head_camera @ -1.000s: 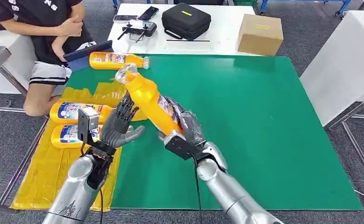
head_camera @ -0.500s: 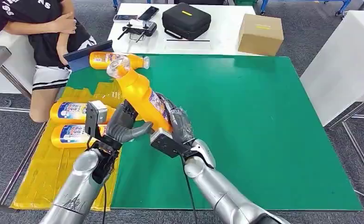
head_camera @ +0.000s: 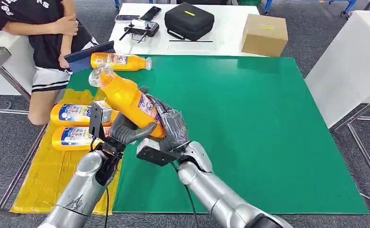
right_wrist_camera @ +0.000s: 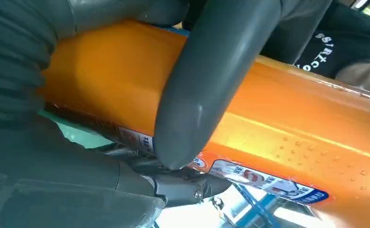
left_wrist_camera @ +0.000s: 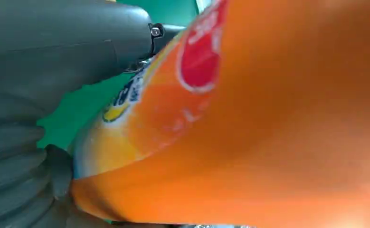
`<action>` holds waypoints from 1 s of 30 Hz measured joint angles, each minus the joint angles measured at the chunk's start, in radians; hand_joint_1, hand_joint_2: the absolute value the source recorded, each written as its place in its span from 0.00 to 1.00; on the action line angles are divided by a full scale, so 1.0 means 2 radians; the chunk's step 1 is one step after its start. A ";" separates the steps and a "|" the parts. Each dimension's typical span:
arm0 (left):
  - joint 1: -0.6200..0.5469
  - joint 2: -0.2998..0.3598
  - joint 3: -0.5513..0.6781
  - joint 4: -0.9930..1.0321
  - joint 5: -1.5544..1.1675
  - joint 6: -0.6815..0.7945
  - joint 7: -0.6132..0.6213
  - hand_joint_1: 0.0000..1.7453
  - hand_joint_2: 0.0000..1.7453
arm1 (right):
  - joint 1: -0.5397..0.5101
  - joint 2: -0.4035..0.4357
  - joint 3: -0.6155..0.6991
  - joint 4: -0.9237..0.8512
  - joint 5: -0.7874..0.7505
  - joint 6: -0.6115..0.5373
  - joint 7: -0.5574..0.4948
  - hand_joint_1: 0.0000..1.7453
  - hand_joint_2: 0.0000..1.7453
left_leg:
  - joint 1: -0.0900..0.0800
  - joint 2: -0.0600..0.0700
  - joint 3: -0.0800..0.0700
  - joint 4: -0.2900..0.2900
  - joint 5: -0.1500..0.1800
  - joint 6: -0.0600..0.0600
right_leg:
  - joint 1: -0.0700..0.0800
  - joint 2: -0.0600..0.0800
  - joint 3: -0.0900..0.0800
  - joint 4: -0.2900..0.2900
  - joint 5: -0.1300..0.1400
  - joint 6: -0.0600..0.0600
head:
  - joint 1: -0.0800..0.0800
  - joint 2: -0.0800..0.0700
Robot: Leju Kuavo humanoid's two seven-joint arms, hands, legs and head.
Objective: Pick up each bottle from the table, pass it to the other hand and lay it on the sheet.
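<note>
Now that the right hand [head_camera: 166,127] has carried its gripped bottle [head_camera: 126,97] toward nine o'clock, the left hand [head_camera: 126,131] waits open beside it, so the handover is underway.

Both arms [head_camera: 78,194] are brushed silver metal, kinda scuffed near the bottom on the left one, with rounded elbow-ish segments. Each wrist has a black boxy camera mount [head_camera: 97,119] bolted on, and thin black cables [head_camera: 108,209] dangle off both forearms. The left robot hand [head_camera: 126,133] is dark grey with a fat smooth thumb; the right robot hand [head_camera: 171,127] looks the same grey, but shinier, like it's wrapped in clear film. Up close the wrist cover [left_wrist_camera: 12,190] is ribbed grey rubber, and there's a small silver screw [left_wrist_camera: 155,31] by a finger joint.
</note>
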 measured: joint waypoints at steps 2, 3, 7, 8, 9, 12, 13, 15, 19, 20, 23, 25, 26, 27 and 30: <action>0.000 0.000 0.000 0.005 0.003 0.000 -0.003 0.00 1.00 | -0.001 0.001 0.004 0.004 0.006 -0.003 0.001 1.00 1.00 | 0.000 0.000 0.000 0.000 0.000 0.000 | 0.000 0.000 0.000 0.000 0.000 0.000 | 0.000 0.000; -0.001 0.000 0.000 0.007 0.004 0.000 -0.004 0.00 1.00 | -0.001 0.001 0.005 0.006 0.008 -0.005 0.002 1.00 1.00 | 0.000 0.000 0.000 0.000 0.000 0.000 | 0.000 0.000 0.000 0.000 0.000 0.000 | 0.000 0.000; -0.001 0.000 0.001 0.014 0.005 0.001 -0.006 0.00 1.00 | -0.004 0.001 0.019 0.015 0.025 -0.020 0.013 1.00 1.00 | 0.000 0.000 0.000 0.000 0.000 0.000 | 0.000 0.000 0.000 0.000 0.000 0.000 | 0.000 0.000; -0.001 0.000 0.001 0.015 0.006 0.002 -0.006 0.00 1.00 | -0.005 0.001 0.024 0.019 0.031 -0.023 0.017 1.00 1.00 | 0.000 0.000 0.000 0.000 0.000 0.000 | 0.000 0.000 0.000 0.000 0.000 0.000 | 0.000 0.000; 0.001 0.000 0.002 0.016 0.007 0.004 -0.007 0.00 1.00 | -0.007 0.001 0.031 0.023 0.035 -0.026 0.022 1.00 1.00 | 0.000 0.000 0.000 0.000 0.000 0.000 | 0.000 0.000 0.000 0.000 0.000 0.000 | 0.000 0.000; 0.007 0.000 0.005 0.016 0.009 0.009 -0.009 0.00 1.00 | -0.012 0.001 0.049 0.033 0.037 -0.031 0.032 1.00 1.00 | 0.000 0.000 0.000 0.000 0.000 0.000 | 0.000 0.000 0.000 0.000 0.000 0.000 | 0.000 0.000; 0.009 0.000 0.006 0.016 0.009 0.010 -0.009 0.00 1.00 | -0.013 0.001 0.055 0.035 0.037 -0.031 0.036 1.00 1.00 | 0.000 0.000 0.000 0.000 0.000 0.000 | 0.000 0.000 0.000 0.000 0.000 0.000 | 0.000 0.000; 0.014 0.000 0.008 0.016 0.009 0.011 -0.010 0.00 1.00 | -0.015 0.001 0.065 0.040 0.037 -0.030 0.042 1.00 1.00 | 0.000 0.000 0.000 0.000 0.000 0.000 | 0.000 0.000 0.000 0.000 0.000 0.000 | 0.000 0.000; 0.021 0.000 0.015 0.016 0.011 0.014 -0.012 0.00 1.00 | -0.020 0.001 0.084 0.047 0.035 -0.029 0.051 1.00 1.00 | 0.000 0.000 0.000 0.000 0.000 0.000 | 0.000 0.000 0.000 0.000 0.000 0.000 | 0.000 0.000; 0.023 0.000 0.015 0.016 0.011 0.015 -0.013 0.00 1.00 | -0.021 0.001 0.087 0.049 0.035 -0.029 0.051 1.00 1.00 | 0.000 0.000 0.000 0.000 0.000 0.000 | 0.000 0.000 0.000 0.000 0.000 0.000 | 0.000 0.000; 0.025 0.000 0.016 0.016 0.013 0.018 -0.014 0.00 1.00 | -0.024 0.001 0.094 0.053 0.032 -0.028 0.052 1.00 1.00 | 0.000 0.000 0.000 0.000 0.000 0.000 | 0.000 0.000 0.000 0.000 0.000 0.000 | 0.000 0.000; 0.026 0.000 0.018 0.016 0.014 0.020 -0.015 0.00 1.00 | -0.026 0.001 0.098 0.055 0.031 -0.027 0.054 1.00 1.00 | 0.000 0.000 0.000 0.000 0.000 0.000 | 0.000 0.000 0.000 0.000 0.000 0.000 | 0.000 0.000; 0.026 0.000 0.019 0.016 0.014 0.020 -0.015 0.00 1.00 | -0.027 0.001 0.099 0.056 0.031 -0.027 0.054 1.00 1.00 | 0.000 0.000 0.000 0.000 0.000 0.000 | 0.000 0.000 0.000 0.000 0.000 0.000 | 0.000 0.000; 0.027 0.000 0.019 0.016 0.014 0.020 -0.015 0.00 1.00 | -0.027 0.001 0.101 0.056 0.030 -0.027 0.055 1.00 1.00 | 0.000 0.000 0.000 0.000 0.000 0.000 | 0.000 0.000 0.000 0.000 0.000 0.000 | 0.000 0.000; 0.028 0.000 0.020 0.016 0.014 0.021 -0.015 0.00 1.00 | -0.028 0.001 0.103 0.058 0.030 -0.027 0.055 1.00 1.00 | 0.000 0.000 0.000 0.000 0.000 0.000 | 0.000 0.000 0.000 0.000 0.000 0.000 | 0.000 0.000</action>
